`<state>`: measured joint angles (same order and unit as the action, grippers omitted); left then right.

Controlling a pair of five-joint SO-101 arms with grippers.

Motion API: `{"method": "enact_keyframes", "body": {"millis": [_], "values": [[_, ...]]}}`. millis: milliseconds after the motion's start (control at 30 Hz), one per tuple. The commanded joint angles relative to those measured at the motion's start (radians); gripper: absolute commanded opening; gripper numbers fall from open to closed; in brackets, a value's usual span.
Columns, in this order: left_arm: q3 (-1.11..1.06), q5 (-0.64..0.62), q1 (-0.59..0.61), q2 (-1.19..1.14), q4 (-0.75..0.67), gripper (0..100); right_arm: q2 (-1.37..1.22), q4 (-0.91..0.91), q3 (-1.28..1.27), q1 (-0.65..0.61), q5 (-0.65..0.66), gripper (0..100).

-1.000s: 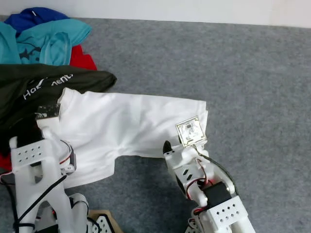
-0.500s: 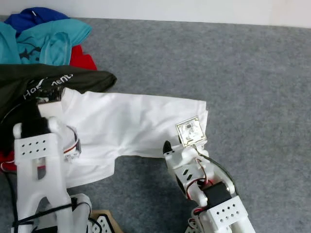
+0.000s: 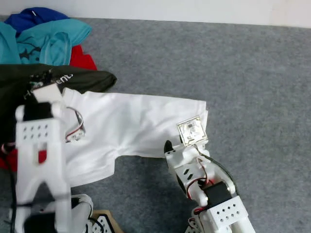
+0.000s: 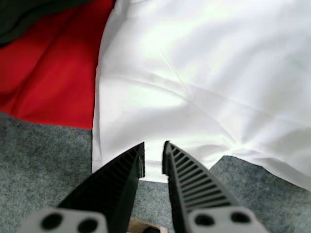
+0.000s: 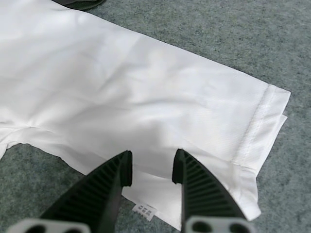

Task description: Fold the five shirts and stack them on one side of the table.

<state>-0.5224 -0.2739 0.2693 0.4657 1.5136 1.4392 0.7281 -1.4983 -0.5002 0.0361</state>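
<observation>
White shirt [image 3: 131, 126]: lies spread out left of the middle of the grey table [image 3: 252, 73], creased, one hemmed end pointing right.
Black shirt [image 3: 73, 80]: lies just behind the white one at the left, and their edges meet.
Red shirt [image 3: 82, 58]: peeks out behind the black one. More red cloth lies at the white shirt's left edge, right up against it.
Teal shirt [image 3: 48, 41]: bunched in the far left corner, on top of the heap.
Blue shirt [image 3: 34, 17]: at the very back of that heap, partly under the teal one.
Left arm [image 3: 39, 145]: stands over the white shirt's left part, its tip up by the black shirt.
Left gripper [image 4: 153, 145]: its jaws are only a slit apart with nothing between them, and it hangs over the white shirt's near edge, close to the red cloth.
Right arm [image 3: 204, 179]: comes in from the near side, below the white shirt's right end.
Right gripper [image 5: 151, 167]: its jaws are partly open and hold nothing. It sits over the white shirt's near edge by the hemmed end; I can't tell whether it touches the cloth.
</observation>
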Motion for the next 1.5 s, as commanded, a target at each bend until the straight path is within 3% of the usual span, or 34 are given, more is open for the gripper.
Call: {"method": "enact_keyframes", "body": {"millis": [0,100,200,367,500,733,1067,1267,1467], "values": [[0.085,-0.008,-0.012,-0.133,-0.017,7,-0.001,-0.004,0.001,0.016,0.023,14.8],[0.076,0.014,-0.012,-0.168,-0.008,9,0.005,-0.007,-0.024,0.016,0.052,14.8],[0.015,0.021,-0.005,-0.134,0.021,17,0.005,-0.007,-0.025,0.016,0.054,14.8],[-0.091,0.037,0.094,-0.053,0.049,27,0.005,-0.007,-0.025,0.016,0.054,14.8],[-0.143,0.189,0.199,-0.064,0.051,22,0.005,-0.008,-0.027,0.016,0.054,14.8],[-0.189,0.318,0.338,-0.139,0.012,20,0.005,-0.01,-0.03,0.016,0.052,14.8],[-0.351,0.353,0.259,-0.202,-0.215,20,0.005,-0.012,-0.035,0.015,0.049,14.8],[-0.357,0.353,0.265,-0.202,-0.275,20,0.005,-0.012,-0.035,0.015,0.049,14.8],[-0.357,0.353,0.249,-0.202,-0.321,5,0.005,-0.012,-0.035,0.015,0.049,14.8]]}}
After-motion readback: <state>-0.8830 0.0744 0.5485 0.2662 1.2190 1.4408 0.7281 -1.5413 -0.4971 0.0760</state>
